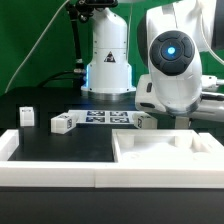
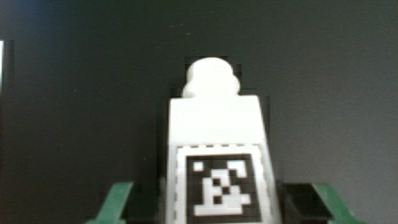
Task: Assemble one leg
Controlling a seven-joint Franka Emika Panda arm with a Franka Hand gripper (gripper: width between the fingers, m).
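In the wrist view a leg [image 2: 219,130] lies on the black table. It is a short white block with a rounded peg at its far end and a black-and-white tag [image 2: 222,185] on its face. My gripper [image 2: 222,208] is closed on the leg, with one green fingertip [image 2: 125,200] on each side of it. In the exterior view the arm's white wrist [image 1: 170,70] hangs low at the exterior view's right and hides the fingers. Two more legs [image 1: 64,123] [image 1: 27,116] lie at the exterior view's left.
The large white panel with recessed pockets [image 1: 165,155] lies in front of the arm. A white raised border [image 1: 50,172] runs along the table's front. The marker board [image 1: 105,118] lies flat behind the panel, before the arm's base [image 1: 108,65].
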